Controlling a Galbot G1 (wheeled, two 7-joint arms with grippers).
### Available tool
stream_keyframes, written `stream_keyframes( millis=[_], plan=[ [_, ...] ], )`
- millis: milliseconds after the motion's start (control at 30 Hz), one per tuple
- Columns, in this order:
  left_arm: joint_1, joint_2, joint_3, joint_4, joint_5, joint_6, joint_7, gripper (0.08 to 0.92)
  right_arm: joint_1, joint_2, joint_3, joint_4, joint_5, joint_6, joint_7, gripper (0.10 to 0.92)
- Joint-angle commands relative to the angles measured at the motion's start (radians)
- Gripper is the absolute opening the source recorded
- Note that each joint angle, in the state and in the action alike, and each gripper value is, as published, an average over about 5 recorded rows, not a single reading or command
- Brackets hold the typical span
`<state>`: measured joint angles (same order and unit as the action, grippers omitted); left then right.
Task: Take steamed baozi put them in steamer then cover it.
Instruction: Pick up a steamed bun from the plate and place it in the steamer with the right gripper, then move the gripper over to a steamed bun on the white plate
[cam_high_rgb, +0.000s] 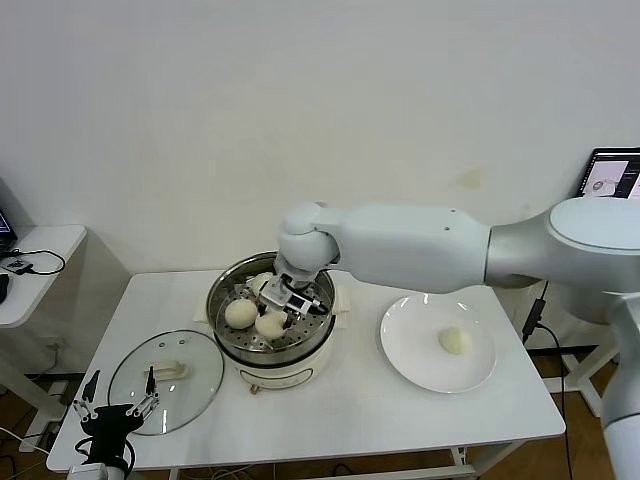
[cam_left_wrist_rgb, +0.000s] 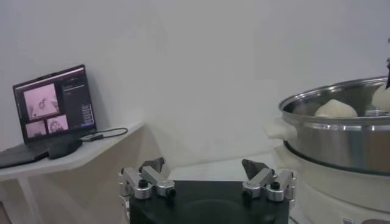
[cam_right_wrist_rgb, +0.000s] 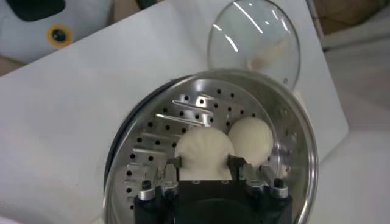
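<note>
The steamer (cam_high_rgb: 272, 352) stands at the table's middle, with its perforated tray showing in the right wrist view (cam_right_wrist_rgb: 183, 109). My right gripper (cam_high_rgb: 288, 305) reaches into it, and in the right wrist view (cam_right_wrist_rgb: 204, 165) its fingers (cam_right_wrist_rgb: 174, 164) press both sides of a baozi (cam_right_wrist_rgb: 204, 152) just above the tray. A second baozi (cam_right_wrist_rgb: 251, 139) lies on the tray. The head view shows baozi (cam_high_rgb: 240, 313) in the pot and one baozi (cam_high_rgb: 455, 341) on the white plate (cam_high_rgb: 410, 350). The glass cover (cam_high_rgb: 165, 380) lies flat to the steamer's left. My left gripper (cam_high_rgb: 118, 398) is open and empty by the cover's near edge.
The left wrist view shows the open left gripper (cam_left_wrist_rgb: 207, 173), the steamer's steel wall (cam_left_wrist_rgb: 341, 146) and a laptop (cam_left_wrist_rgb: 55, 109) on a side table. Another side table (cam_high_rgb: 35, 265) stands at the left, and a screen (cam_high_rgb: 610, 175) at the far right.
</note>
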<state>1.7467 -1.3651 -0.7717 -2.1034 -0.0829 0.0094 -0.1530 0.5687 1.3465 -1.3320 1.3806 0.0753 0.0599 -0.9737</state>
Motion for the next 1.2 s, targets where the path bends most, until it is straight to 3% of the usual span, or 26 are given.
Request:
stream_keyframes(
  millis=[33, 667, 967, 1200],
  plan=[
    [0.000, -0.001, 0.001, 0.005, 0.001, -0.003, -0.001, 0.823, -0.011, 0.031, -0.016, -0.007, -0.063, 0.076, -0.022, 0.541],
    [0.000, -0.006, 0.006, 0.007, 0.002, -0.007, -0.003, 0.823, -0.031, 0.022, -0.020, 0.008, -0.092, 0.097, -0.025, 0.572],
    [0.001, -0.003, 0.005, 0.003, 0.001, -0.007, -0.002, 0.823, 0.015, -0.014, 0.004, 0.016, -0.095, 0.099, -0.020, 0.781],
    [-0.007, 0.007, 0.005, 0.005, 0.000, -0.006, -0.002, 0.823, 0.087, -0.126, 0.066, 0.037, -0.078, 0.076, -0.015, 0.822]
  ],
)
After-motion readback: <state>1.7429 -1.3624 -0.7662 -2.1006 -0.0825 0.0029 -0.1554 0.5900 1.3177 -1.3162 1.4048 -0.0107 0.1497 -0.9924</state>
